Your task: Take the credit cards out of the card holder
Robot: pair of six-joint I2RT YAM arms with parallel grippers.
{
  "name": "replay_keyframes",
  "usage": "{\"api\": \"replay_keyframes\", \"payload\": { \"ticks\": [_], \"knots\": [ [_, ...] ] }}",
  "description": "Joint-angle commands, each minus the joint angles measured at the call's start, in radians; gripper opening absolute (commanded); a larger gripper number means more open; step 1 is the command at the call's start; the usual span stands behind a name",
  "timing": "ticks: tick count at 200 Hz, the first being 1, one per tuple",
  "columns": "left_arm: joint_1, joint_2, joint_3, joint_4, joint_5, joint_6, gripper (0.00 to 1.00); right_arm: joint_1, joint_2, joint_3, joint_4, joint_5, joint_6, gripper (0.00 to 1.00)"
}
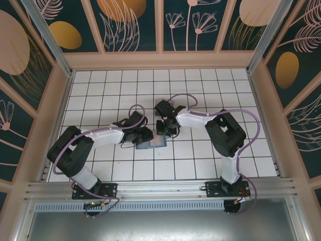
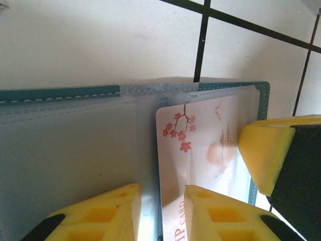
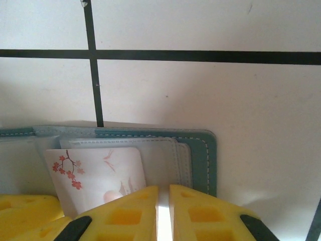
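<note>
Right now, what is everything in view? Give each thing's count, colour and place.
card holder: one, teal with clear-grey pockets, lying open on the table between the grippers
credit card: one visible, pale with red blossom print, on the holder's half nearer the right gripper
table: one, white tiles with dark lines, under everything
wall panels: several, dark teal with pink and gold plant patterns, around the table
arms: two, black and white with lilac cables, reaching in from the near edge
left gripper: one, yellow fingers, jaws parted, tips over the holder
right gripper: one, yellow fingers, jaws nearly together, at the card
</note>
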Motion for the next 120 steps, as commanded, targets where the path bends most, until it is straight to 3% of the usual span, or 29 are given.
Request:
{"api": "replay_keyframes", "payload": {
  "ticks": [1,79,120],
  "knots": [
    [0.015,-0.023,-0.052,0.092,0.068,-0.040,0.30,0.007,0.045,-0.032,-0.036,0.028,-0.012,0.14],
    [0.041,-0.038,-0.169,0.330,0.175,-0.103,0.24,0.007,0.041,-0.038,-0.040,0.023,-0.010,0.12],
    [0.042,-0.046,-0.175,0.356,0.189,-0.105,0.21,0.008,0.039,-0.038,-0.042,0.022,-0.006,0.11]
  ]
}}
